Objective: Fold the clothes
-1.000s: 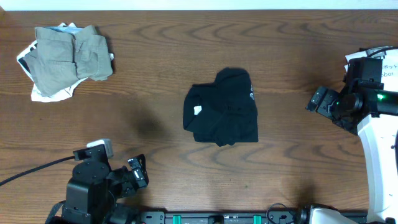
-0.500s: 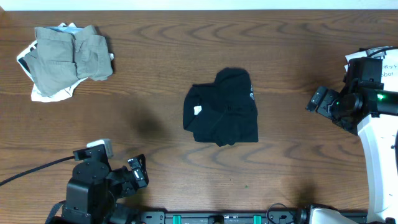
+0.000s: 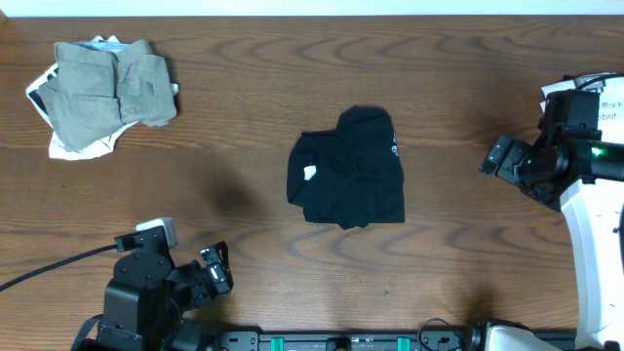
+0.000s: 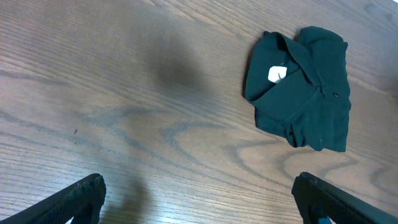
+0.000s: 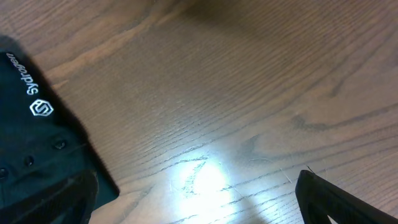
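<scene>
Lying in a compact bundle, the black shirt [image 3: 347, 168] sits between our wide-spread, empty grippers: our left gripper [image 3: 219, 270] diagonally off its near-left corner, our right gripper [image 3: 494, 158] level with its right edge, about equally far.

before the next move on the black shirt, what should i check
1. Left gripper open and empty: ok.
2. Right gripper open and empty: ok.
3. Black shirt free of both grippers: ok, it lies on the table and neither gripper touches it.
4. Black shirt spread flat: not ok, it is bunched into a compact bundle.
5. Khaki garment clear of the shirt: ok, it sits in the far corner on a white printed garment.
</scene>
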{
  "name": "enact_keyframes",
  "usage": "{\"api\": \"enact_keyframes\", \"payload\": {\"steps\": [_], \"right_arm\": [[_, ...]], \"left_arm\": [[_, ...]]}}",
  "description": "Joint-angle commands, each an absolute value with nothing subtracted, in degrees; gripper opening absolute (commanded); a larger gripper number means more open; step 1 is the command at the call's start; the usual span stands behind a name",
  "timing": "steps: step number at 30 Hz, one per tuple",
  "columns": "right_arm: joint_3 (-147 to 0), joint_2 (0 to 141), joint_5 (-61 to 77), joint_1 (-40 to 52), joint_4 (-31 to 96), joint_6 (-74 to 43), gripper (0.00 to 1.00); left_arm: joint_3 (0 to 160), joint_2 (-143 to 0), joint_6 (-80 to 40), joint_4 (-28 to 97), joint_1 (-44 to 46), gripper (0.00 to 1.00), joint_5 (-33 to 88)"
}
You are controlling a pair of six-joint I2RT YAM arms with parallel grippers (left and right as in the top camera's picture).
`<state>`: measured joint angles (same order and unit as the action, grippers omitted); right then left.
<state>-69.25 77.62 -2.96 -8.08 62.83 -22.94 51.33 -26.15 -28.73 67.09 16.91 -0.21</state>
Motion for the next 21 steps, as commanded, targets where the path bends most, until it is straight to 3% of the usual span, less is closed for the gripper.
{"api": "enact_keyframes", "payload": {"steps": [1,21], "right_arm": [[-69.3,77.9,-2.8,-8.6,62.7,-22.2,0.99],[-69.3,77.9,-2.8,-8.6,62.7,-22.2,0.99]], "left_arm": [[51.4,-26.2,-29.3,67.2,16.7,0.98,-0.6],[51.4,-26.2,-29.3,66.0,16.7,0.98,-0.7]]}}
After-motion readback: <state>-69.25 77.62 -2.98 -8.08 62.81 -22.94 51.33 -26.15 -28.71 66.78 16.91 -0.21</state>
